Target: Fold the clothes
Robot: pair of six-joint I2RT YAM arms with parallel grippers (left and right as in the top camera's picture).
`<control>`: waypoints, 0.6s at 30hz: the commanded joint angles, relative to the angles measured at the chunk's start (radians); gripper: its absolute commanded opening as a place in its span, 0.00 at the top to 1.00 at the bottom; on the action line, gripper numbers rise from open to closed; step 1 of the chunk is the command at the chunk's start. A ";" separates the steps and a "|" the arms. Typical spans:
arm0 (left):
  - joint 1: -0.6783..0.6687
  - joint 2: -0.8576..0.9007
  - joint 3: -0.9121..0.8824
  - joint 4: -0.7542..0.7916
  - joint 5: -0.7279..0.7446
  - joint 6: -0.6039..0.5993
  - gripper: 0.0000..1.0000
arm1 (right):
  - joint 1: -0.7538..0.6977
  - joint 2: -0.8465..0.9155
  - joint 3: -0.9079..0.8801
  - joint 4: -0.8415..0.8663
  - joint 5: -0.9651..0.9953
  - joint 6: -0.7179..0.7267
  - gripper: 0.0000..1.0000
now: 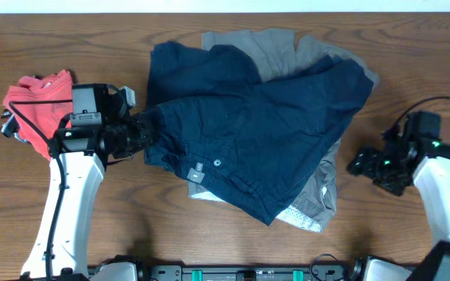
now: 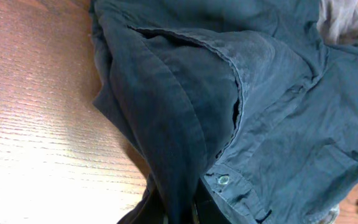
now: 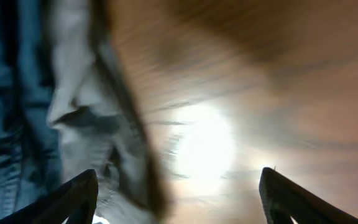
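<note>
Two garments are piled in the middle of the table (image 1: 412, 47): navy shorts (image 1: 248, 125) on top of a grey garment (image 1: 272, 47). The shorts' length runs from near left, where the buttoned waistband is, to far right. The left gripper (image 1: 145, 133) is closed on their left edge, with a red cloth (image 1: 37, 105) to its left. Bare wood shows right of the pile; there the right gripper (image 1: 358, 164) is wide apart, holding nothing.
</note>
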 commanded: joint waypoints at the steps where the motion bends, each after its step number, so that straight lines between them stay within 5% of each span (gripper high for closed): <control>1: 0.006 -0.018 0.024 0.002 -0.031 0.019 0.94 | 0.037 0.012 -0.067 0.049 -0.215 -0.046 0.19; 11: 0.006 -0.018 0.024 0.002 -0.031 0.019 0.94 | 0.160 0.015 -0.193 0.212 -0.200 -0.026 0.19; 12: 0.006 -0.018 0.024 0.002 -0.031 0.019 0.94 | 0.169 0.015 -0.201 0.233 -0.181 -0.005 0.26; 16: 0.006 -0.018 0.024 -0.005 -0.031 0.019 0.94 | 0.176 0.015 -0.208 0.280 -0.071 0.098 0.88; 17: 0.006 -0.018 0.024 -0.006 -0.031 0.019 0.94 | 0.174 0.015 -0.207 0.299 -0.044 0.114 0.99; 18: 0.006 -0.018 0.024 -0.009 -0.031 0.019 0.94 | 0.167 0.015 -0.203 0.323 -0.013 0.134 0.99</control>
